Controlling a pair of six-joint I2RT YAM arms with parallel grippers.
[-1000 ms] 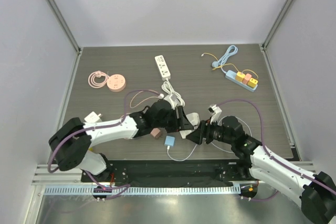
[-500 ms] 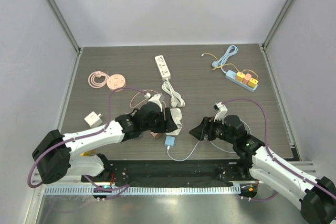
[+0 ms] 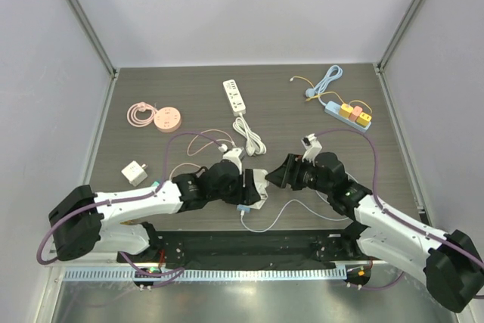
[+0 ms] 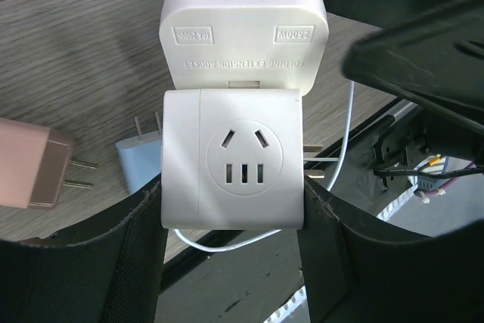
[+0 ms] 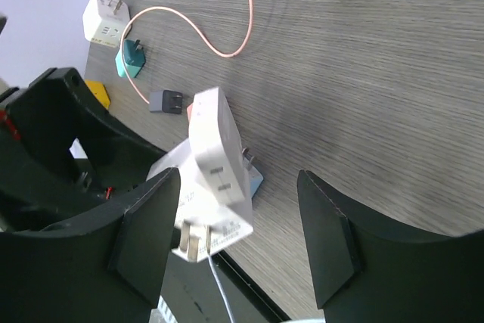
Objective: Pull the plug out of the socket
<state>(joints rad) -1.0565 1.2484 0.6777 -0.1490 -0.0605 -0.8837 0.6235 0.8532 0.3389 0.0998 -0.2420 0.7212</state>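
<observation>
Holding firm: left claw (image 4: 231, 209) clamps the socket (image 4: 234, 160) near the table's (image 4: 68, 51) front edge, with the plug (image 4: 242, 32) seated in it. We log the right claw (image 5: 238, 179), open and empty, swung back toward the plug after drawing off. The pull is not yet made.

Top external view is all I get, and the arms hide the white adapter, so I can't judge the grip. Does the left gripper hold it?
Observer: Yes. In the left wrist view the left gripper clamps the square white adapter by its two sides.
Operator: Is it free of the socket?
Observer: No, the rounded white socket block sits against its far edge.
Operator: And the right gripper?
Observer: The right gripper is open; the joined pair shows between its fingers, and I cannot tell whether they touch it.
</observation>
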